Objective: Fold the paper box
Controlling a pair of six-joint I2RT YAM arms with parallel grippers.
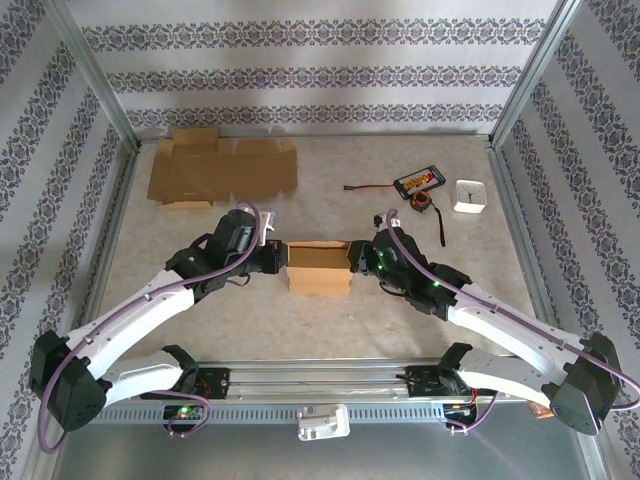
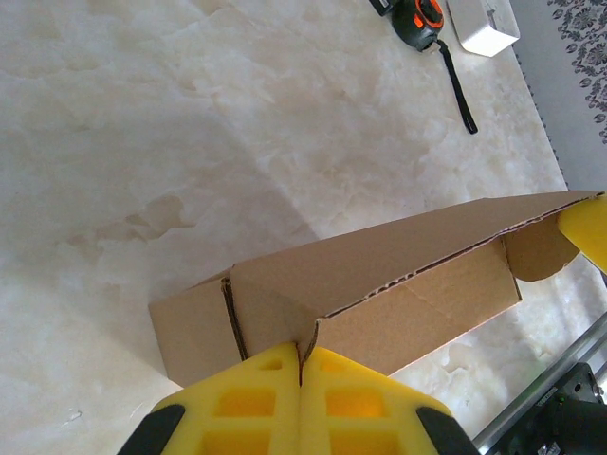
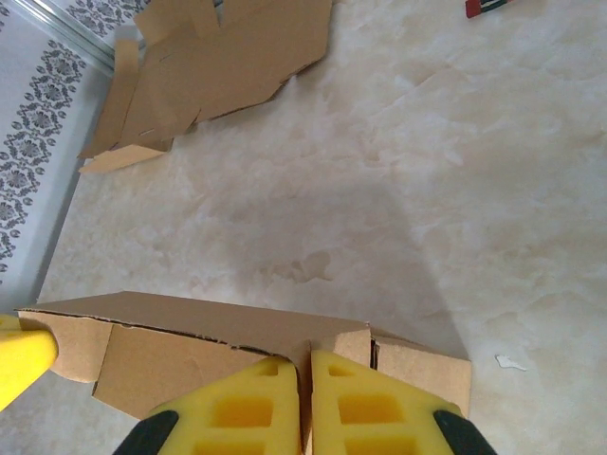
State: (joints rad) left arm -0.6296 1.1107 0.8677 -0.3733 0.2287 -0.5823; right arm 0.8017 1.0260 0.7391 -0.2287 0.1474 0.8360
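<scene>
Near edge: a metal rail [image 1: 320, 382] carries both arm bases. The two arms reach inward and meet at the middle of the desk [image 1: 330, 215].

Paper box [image 1: 319, 266]: it stands at the centre of the desk, directly between the two arms, with its long side running left to right. It is partly formed. The left wrist view shows one long panel raised along its length with a raw corrugated edge on top.

Left fingers [image 1: 277, 258]: at the left end of the box. In the left wrist view the yellow pads [image 2: 285, 374] are pressed together, pinching the cardboard end wall between them.

Right fingers [image 1: 358, 262]: at the right end of the box. In the right wrist view the pads [image 3: 289, 379] are closed on the end wall in the same way, with the cardboard edge held in the narrow seam between them. In each wrist view, a yellow tip of the opposite arm shows at the far end of the box.

Far left: flat cardboard sheets [image 1: 222, 170] lie unfolded near the back wall, well apart from the box.

Far right: an orange-and-black tape measure [image 1: 424, 201] lies with its black strap trailing towards the near side. A small white box [image 1: 470, 195] sits near it on the right. A flat black-and-red item [image 1: 420, 181] lies just behind the tape measure, and a thin cable [image 1: 365, 187] runs off to its left.
</scene>
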